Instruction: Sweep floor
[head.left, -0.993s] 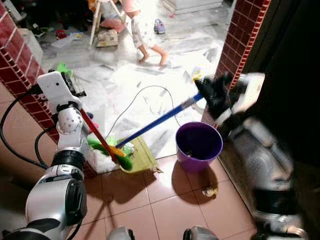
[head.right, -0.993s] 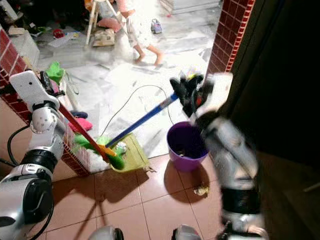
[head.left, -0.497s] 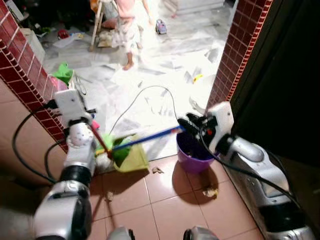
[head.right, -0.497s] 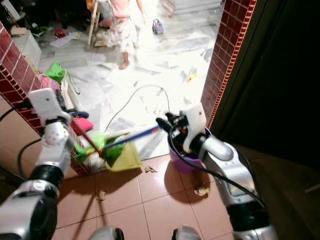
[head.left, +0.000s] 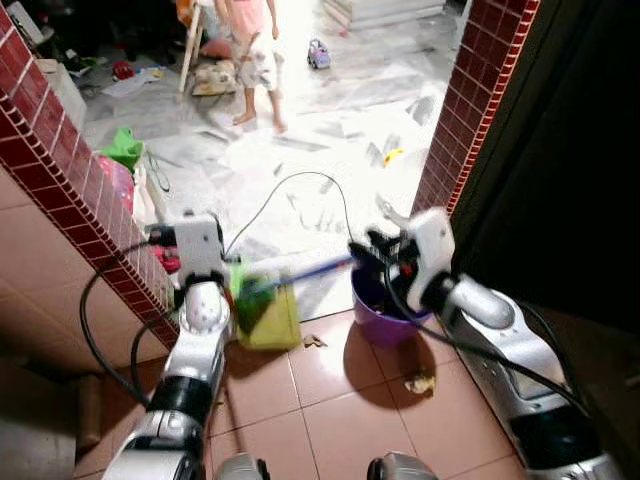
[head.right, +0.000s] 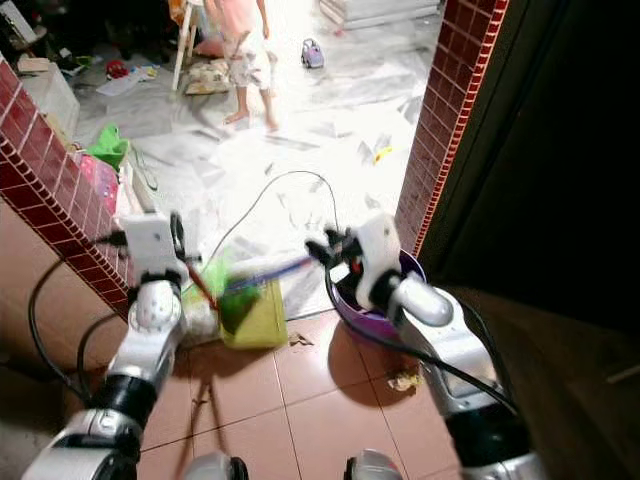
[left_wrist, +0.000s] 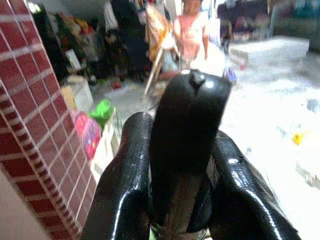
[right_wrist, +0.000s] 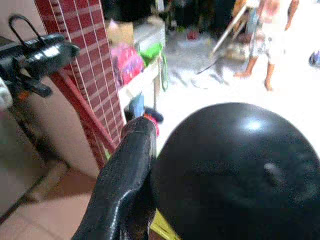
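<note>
Tiled doorway floor (head.left: 330, 400): dustpan (head.left: 270, 318) (yellow-green), purple bucket (head.left: 385, 322) beside.

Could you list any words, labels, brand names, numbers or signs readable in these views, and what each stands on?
None can be read.
Purple bucket: no lettering visible.
Yellow-green dustpan: blurred, no print made out.
Clutter on the far floor: too small and blurred to read.

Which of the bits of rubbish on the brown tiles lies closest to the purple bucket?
The crumpled scrap lying just in front of the purple bucket, by its shadow. The other scrap sits farther off, beside the yellow-green dustpan.
</note>
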